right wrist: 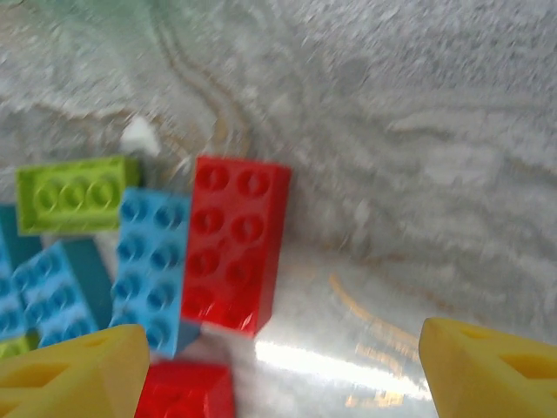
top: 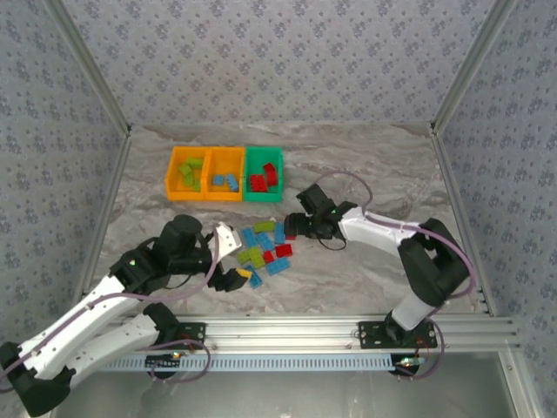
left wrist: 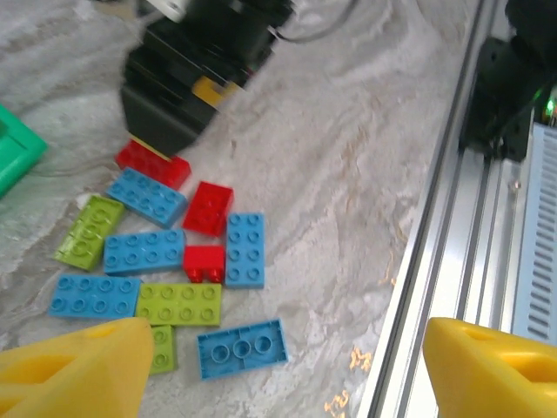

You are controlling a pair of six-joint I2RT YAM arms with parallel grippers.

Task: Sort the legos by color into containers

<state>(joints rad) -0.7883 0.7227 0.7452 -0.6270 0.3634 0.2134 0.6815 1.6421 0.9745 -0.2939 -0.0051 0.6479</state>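
Legos (top: 265,248) lie bunched on the desk (top: 365,165) for shared reach; left pincer (left wrist: 287,374) and right pincer (right wrist: 278,374) stand released, the right apparently spread to straddle a red brick (right wrist: 235,244)

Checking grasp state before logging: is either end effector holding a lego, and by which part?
Nothing held. The left end effector and right end effector are both open; the legos lie loose on the table, none clamped.
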